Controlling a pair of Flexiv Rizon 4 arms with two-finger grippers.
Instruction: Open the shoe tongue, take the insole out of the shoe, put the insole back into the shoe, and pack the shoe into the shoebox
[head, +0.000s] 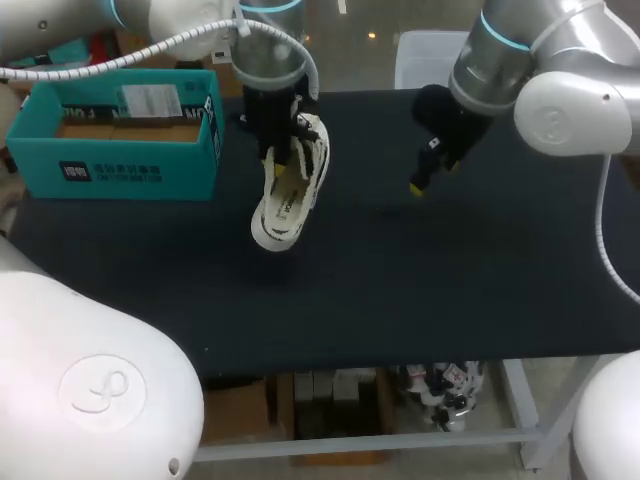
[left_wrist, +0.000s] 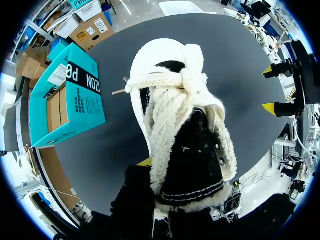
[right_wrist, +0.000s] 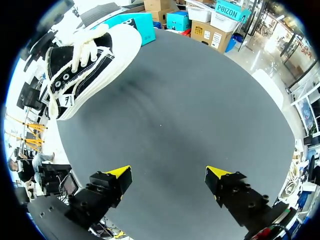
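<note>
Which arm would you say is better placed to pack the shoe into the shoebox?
Left: the left gripper holds the shoe near the shoebox; the right gripper is open, empty and farther off.

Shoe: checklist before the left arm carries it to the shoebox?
1. Shoe held off the table by the left gripper: ok.
2. Right gripper open, empty, apart from the shoe: ok.
3. Shoebox top open: ok.
4. Room inside the shoebox: cannot tell; brown cardboard shows inside.
5. Insole seated in the shoe: ok.
6. Laces knotted over the tongue: ok.
</note>
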